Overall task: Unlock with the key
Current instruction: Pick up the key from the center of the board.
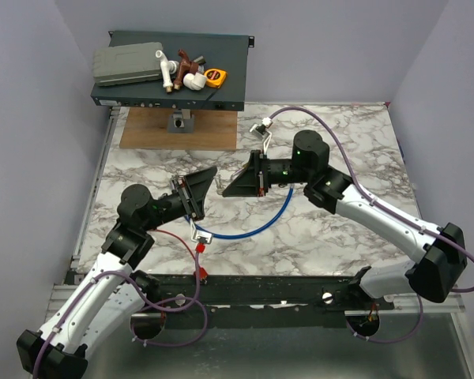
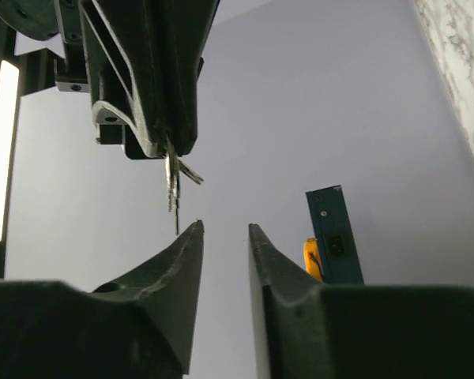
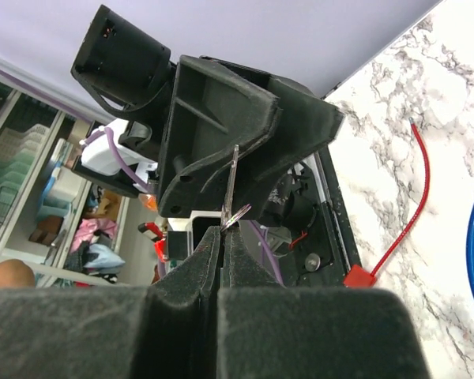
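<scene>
At the middle of the worktop [image 1: 355, 150] the left claw [image 1: 212, 175] and right claw [image 1: 226, 188] face each other closely. Left wrist: the key [image 2: 172, 189] hangs blade-down just above the parted left fingers [image 2: 182, 268] — right wrist: it stands upright, pinched in the clenched right claw.

A robot lab cell: lavender screen walls [image 1: 31, 118] around a marbled table [image 1: 371, 150], storage bins [image 3: 16, 166] behind.
</scene>
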Robot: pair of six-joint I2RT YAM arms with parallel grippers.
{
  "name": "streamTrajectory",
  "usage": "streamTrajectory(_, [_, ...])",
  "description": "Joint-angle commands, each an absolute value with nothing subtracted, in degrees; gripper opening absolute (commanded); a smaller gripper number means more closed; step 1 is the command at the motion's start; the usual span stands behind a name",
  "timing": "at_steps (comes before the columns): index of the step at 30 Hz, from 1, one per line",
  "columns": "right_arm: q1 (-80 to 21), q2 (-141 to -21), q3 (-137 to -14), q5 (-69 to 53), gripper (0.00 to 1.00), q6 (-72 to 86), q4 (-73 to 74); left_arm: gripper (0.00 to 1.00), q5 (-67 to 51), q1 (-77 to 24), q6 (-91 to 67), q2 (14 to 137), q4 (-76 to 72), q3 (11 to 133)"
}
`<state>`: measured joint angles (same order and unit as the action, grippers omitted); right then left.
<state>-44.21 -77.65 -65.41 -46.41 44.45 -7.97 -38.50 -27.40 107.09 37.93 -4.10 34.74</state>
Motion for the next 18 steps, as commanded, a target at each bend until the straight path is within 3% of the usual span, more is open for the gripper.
streamTrajectory(1, [-44.1,-78.9,-67.4,-49.4,0.01,45.3,-10.1,0.21,-42.1,-27.6,106.3,37.1,-9.6,33.8])
streamTrajectory(6, [-44.2,-79.5,-67.8,-49.7,0.01,45.4,-10.0,0.15,-42.5,-27.8,105.2,36.0,-12.1,32.3])
streamTrajectory(18, [-44.2,-78.5,-67.7,-48.3,0.01,44.3,-8.6,0.18,-35.9,-27.9,96.8,35.0,-14.9,32.3])
